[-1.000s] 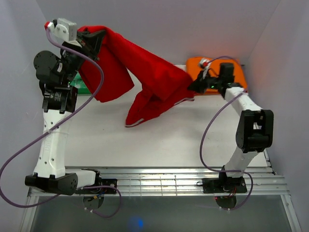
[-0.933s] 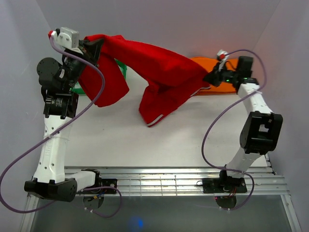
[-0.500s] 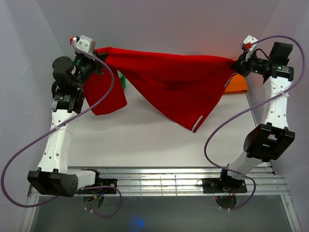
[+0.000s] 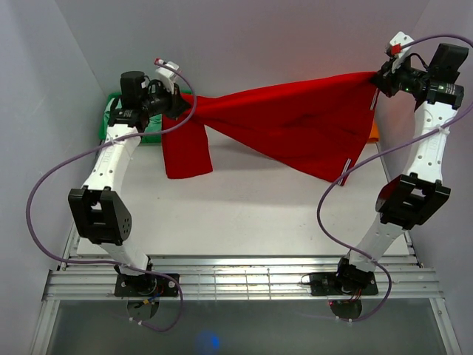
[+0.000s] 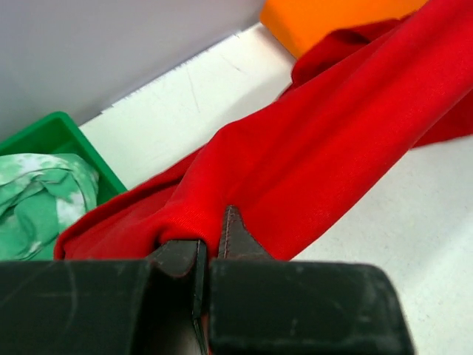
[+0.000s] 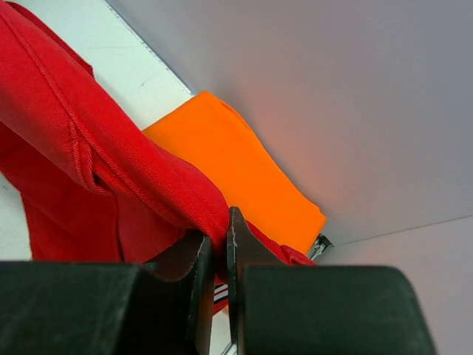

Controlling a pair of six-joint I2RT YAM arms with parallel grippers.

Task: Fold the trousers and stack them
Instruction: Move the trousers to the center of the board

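1. I hold the trousers (image 4: 288, 122) stretched in the air between my two grippers, above the far part of the table (image 4: 244, 222). I judge that the reason is to spread the cloth wide, so that a clean fold is possible afterwards.
2. My left gripper (image 4: 177, 109) is at the far left and lower. My right gripper (image 4: 377, 80) is at the far right and higher, so the upper edge of the cloth rises toward the right.
3. One leg hangs down just beside my left gripper. The rest hangs to a point near my right arm. I cannot tell if either end touches the table.
4. My left gripper is closed almost fully, and it pinches a bunched fold of the red cloth between its tips.
5. My right gripper is closed tightly on a thicker, stitched edge of the trousers.
6. The orange cloth (image 6: 244, 170) lies folded in the far right corner, partly behind the trousers. The green bin (image 4: 109, 118) with the patterned cloth (image 5: 37, 200) stands at the far left, behind my left arm.
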